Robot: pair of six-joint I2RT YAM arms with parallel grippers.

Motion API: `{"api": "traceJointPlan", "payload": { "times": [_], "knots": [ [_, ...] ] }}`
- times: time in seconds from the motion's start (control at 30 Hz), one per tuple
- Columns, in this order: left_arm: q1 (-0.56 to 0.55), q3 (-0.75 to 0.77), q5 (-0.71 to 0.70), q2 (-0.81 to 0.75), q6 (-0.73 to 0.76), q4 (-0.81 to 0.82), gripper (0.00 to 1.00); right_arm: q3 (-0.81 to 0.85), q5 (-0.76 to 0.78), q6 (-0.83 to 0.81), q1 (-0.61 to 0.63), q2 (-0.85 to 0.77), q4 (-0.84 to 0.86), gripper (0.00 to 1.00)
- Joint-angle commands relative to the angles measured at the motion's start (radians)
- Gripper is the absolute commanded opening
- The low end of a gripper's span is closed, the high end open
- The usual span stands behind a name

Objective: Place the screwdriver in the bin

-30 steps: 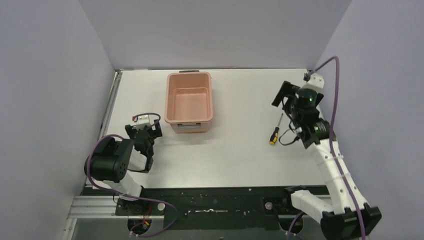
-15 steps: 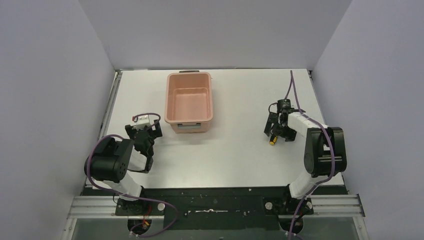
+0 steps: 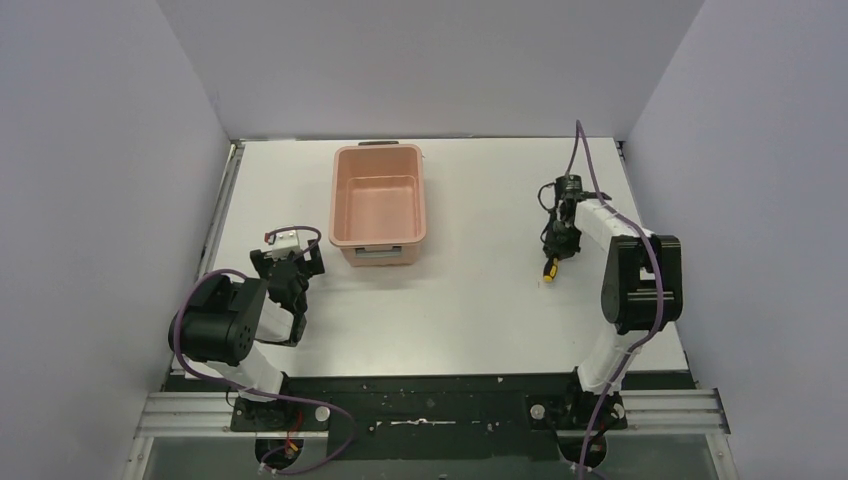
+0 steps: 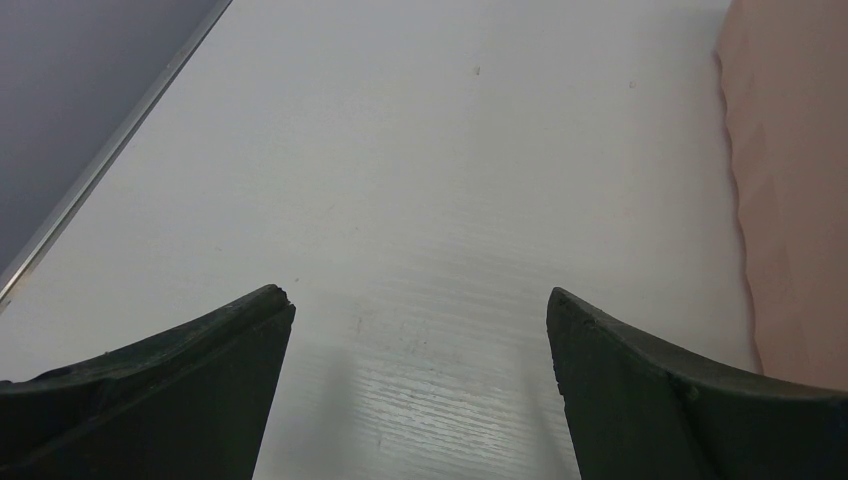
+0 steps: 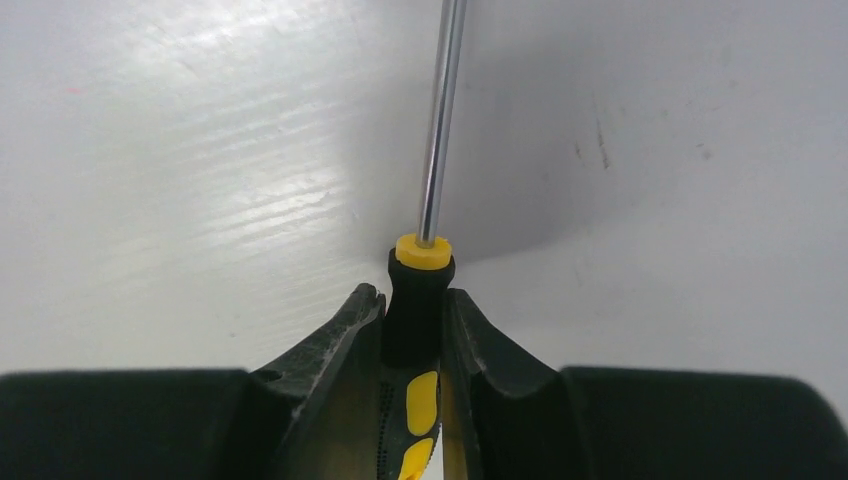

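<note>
Over the white table (image 5: 200, 150), right gripper (image 5: 411, 297) clamps the screwdriver (image 5: 421, 255) (black-yellow handle, round shiny shaft); left gripper (image 4: 417, 300) gapes.

Bright, even overhead light; sheen streaks the white tabletop (image 5: 200, 150) in both wrist views; a soft grey shadow lies beside the small black-and-yellow screwdriver (image 5: 418, 300)

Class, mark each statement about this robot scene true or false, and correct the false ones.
1. The right claw is shut on the screwdriver by its handle. True.
2. The screwdriver lies inside the bin. False: it is outside the bin, in the right claw.
3. The left claw is open and holds nothing. True.
4. The bin is full of tools. False: it looks empty.
</note>
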Motion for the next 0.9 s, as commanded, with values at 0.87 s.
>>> {"api": "traceJointPlan", "payload": {
  "times": [0.87],
  "knots": [
    [0.009, 0.023, 0.014, -0.021, -0.001, 0.022, 0.97, 1.048, -0.044, 0.205, 0.646, 0.245, 0.032, 0.0]
  ]
}}
